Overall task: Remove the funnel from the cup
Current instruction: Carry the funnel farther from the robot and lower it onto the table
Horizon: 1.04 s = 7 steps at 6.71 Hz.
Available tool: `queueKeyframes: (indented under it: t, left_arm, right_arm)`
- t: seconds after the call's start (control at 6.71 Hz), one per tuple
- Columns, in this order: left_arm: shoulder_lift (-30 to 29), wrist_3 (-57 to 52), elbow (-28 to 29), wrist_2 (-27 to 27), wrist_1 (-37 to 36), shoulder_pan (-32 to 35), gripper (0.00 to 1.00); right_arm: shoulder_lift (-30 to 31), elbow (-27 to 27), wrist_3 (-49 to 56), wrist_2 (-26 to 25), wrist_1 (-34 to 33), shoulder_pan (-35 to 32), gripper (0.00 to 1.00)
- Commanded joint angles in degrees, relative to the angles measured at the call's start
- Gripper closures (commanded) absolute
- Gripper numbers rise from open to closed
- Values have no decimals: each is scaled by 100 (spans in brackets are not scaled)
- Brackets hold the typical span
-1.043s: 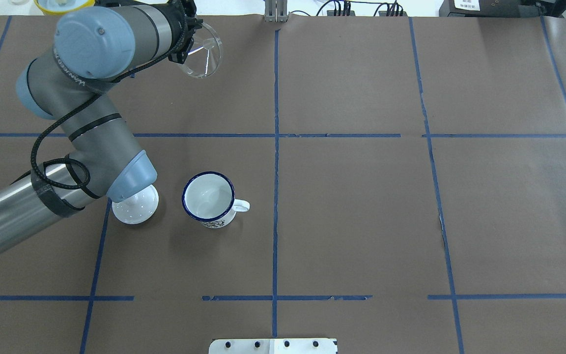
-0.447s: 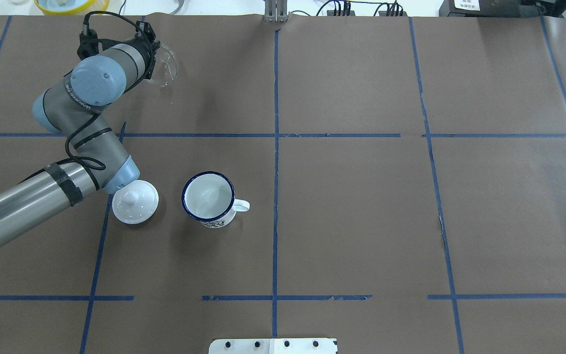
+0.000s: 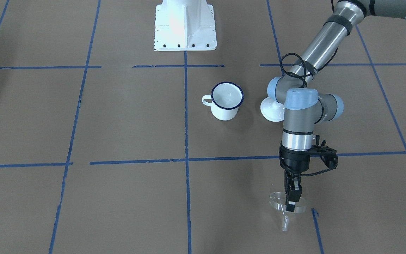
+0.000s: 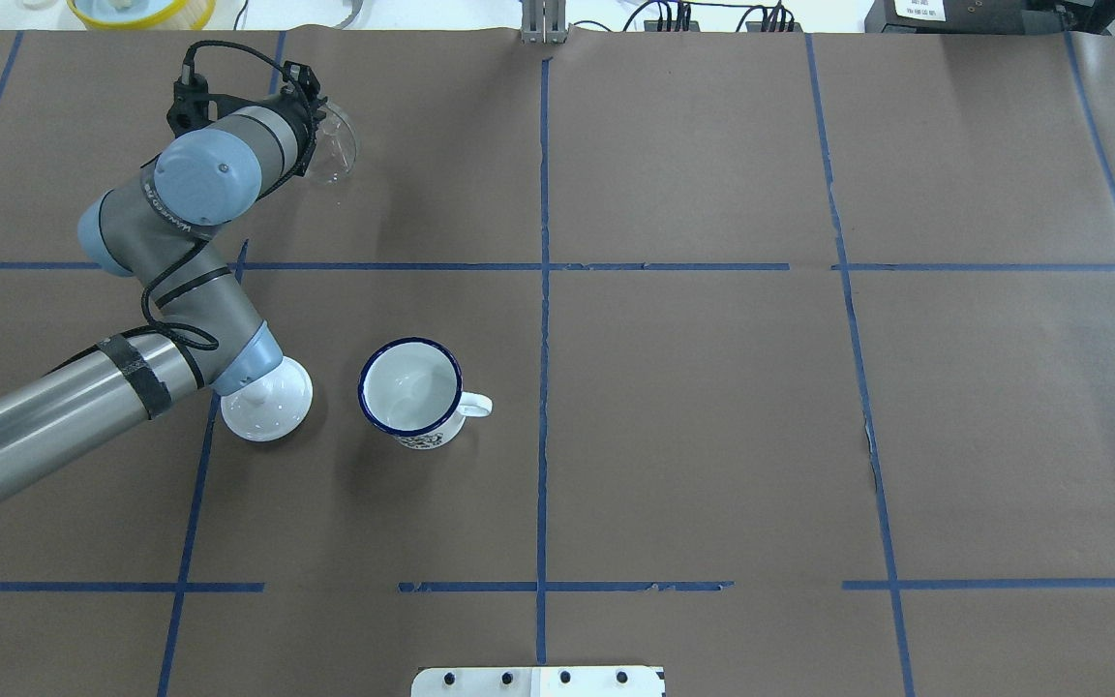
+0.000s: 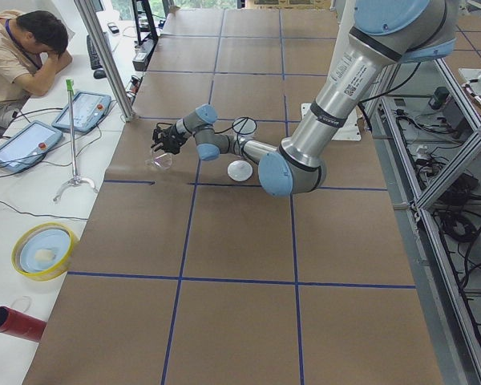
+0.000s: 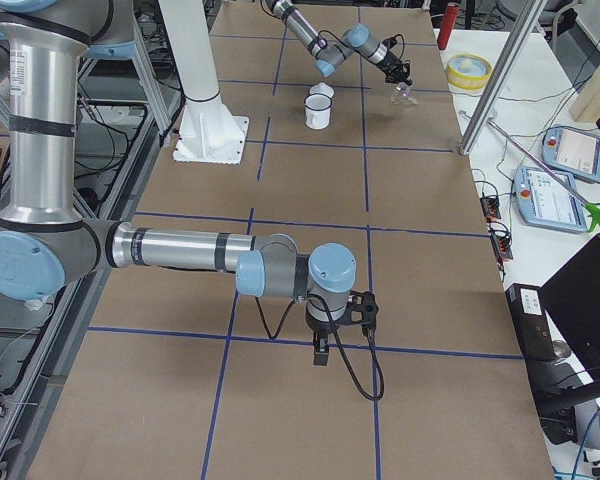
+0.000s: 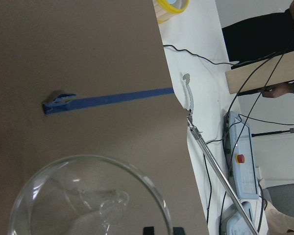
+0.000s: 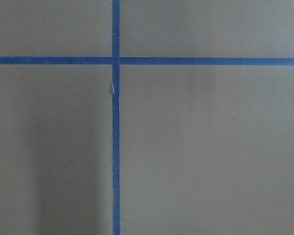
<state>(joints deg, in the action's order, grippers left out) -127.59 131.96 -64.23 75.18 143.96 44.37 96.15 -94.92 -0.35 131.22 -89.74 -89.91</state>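
Clear plastic catches the light at the left hand [image 3: 292,203], whose two fingers are pinched together on the near rim of the funnel [image 3: 277,200]. The funnel hangs directly under the hand, wide mouth up but tilted. Its narrow spout [image 3: 285,223] slants down at the brown paper surface [image 3: 118,123]; whether the tip touches the paper I cannot tell. From the left wrist camera, the round rim curves just in front of the two dark fingertips [image 7: 148,230], with bare paper and a strip of blue tape [image 7: 108,99] beyond it.

Back from this hand, toward the robot's base and off to the robot's right, stands the cup [image 3: 227,101], well apart from the hand and from the funnel. It is upright, white with a dark blue rim, nothing in it, and its loop handle is turned away from the hand. Between the cup and the left arm lies a white knobbed lid [image 3: 269,110], near the cup but not touching it and partly covered by the arm's blue-capped joint.

Far from all of this, the right hand [image 6: 321,350] hangs low over the surface, pointing down. Its wrist camera sees only paper and crossing tape lines. Whether its fingers are apart or together I cannot tell.
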Motion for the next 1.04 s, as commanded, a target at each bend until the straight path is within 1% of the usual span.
queueKeyframes:
  t: [0.0,0.15,0.3,0.45,0.6,0.74,0.89]
  left_arm:
    - [6,-913,-526,110,-26,63,0]
    - [171,-1187,-895,676,-104,194,0]
    - [608,-1790,-1656,1221,-297,291,0]
    - [934,-2814,-2325,1914,-916,353,0]
    - [1346,-4173,-3227,2574,-1680,475,0]
    - [2055,-5022,-3985,3067,-1992,476,0]
    - [2489,-5431,-4436,3403,-2143,511,0]
  right_arm:
    - [0,0,0,0,0,0,0]
    - [0,0,0,0,0,0,0]
    - [0,0,0,0,0,0,0]
    - [0,0,0,0,0,0,0]
    - [0,0,0,0,0,0,0]
    - [0,0,0,0,0,0,0]
    - [0,0,0,0,0,0,0]
